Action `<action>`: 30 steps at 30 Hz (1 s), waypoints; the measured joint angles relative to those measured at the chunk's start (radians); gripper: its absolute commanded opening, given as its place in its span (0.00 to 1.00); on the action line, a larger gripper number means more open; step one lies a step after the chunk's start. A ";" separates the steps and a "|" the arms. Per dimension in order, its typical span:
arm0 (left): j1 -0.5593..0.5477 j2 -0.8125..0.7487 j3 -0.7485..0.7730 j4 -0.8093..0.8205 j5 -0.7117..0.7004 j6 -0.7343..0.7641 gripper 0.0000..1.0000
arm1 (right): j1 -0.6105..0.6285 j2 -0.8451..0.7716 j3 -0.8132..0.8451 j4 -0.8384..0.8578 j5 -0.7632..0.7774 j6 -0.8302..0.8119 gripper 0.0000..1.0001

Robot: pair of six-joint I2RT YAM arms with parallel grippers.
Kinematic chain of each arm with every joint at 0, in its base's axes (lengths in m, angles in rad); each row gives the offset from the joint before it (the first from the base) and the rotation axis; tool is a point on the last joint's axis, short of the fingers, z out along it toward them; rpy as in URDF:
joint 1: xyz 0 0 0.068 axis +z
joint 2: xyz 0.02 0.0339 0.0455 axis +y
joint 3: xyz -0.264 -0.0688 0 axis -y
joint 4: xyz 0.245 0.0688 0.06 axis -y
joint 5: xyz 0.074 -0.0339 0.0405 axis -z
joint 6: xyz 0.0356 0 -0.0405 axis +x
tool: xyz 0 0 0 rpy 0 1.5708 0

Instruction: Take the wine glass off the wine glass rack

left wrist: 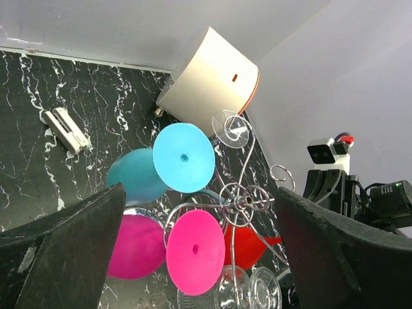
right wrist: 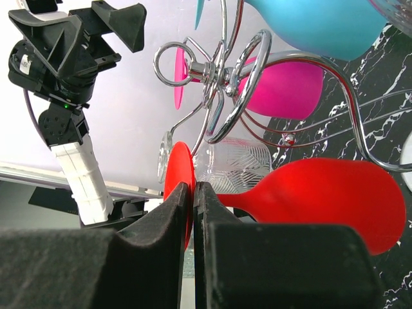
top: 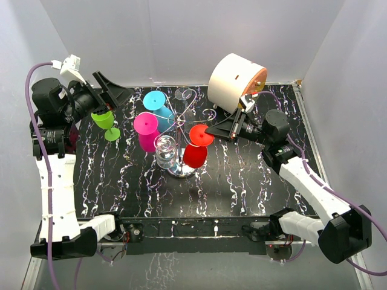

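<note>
The silver wire wine glass rack [top: 181, 171] stands mid-table on its shiny round base. Cyan [top: 154, 100], pink [top: 146, 124], red and clear [top: 164, 151] glasses hang on it upside down. My right gripper [top: 211, 130] is shut on the round foot of the red wine glass [top: 195, 156], which still hangs by the rack; the right wrist view shows both fingers pinching the foot's rim [right wrist: 179, 168], with the bowl [right wrist: 335, 199] to the right. My left gripper [top: 113, 90] is open and empty, left of the rack [left wrist: 248, 199]. A green glass [top: 104, 119] stands upright on the table below it.
A white drum with an orange face [top: 234, 75] lies at the back right, just behind the right wrist. A small white clip [left wrist: 64, 129] lies on the black marbled table [top: 242, 187]. White walls enclose the back and sides.
</note>
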State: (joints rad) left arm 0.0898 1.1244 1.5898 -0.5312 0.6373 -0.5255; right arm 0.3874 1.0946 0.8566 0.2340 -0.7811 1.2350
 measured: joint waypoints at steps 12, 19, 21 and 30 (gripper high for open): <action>0.000 -0.005 -0.016 0.007 0.007 -0.010 0.99 | 0.000 -0.014 0.008 -0.028 -0.005 -0.006 0.00; 0.000 -0.011 -0.016 0.007 0.007 -0.010 0.99 | 0.000 -0.024 0.009 -0.032 -0.026 0.000 0.00; 0.000 -0.013 -0.016 0.007 0.007 -0.010 0.99 | 0.000 -0.024 0.009 -0.029 -0.034 0.006 0.00; 0.000 -0.016 -0.016 0.007 0.007 -0.010 0.99 | 0.002 -0.024 0.009 -0.020 -0.049 0.037 0.00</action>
State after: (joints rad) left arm 0.0898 1.1088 1.5742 -0.5243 0.6445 -0.5358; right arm 0.3893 1.0710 0.8658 0.2142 -0.8303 1.2716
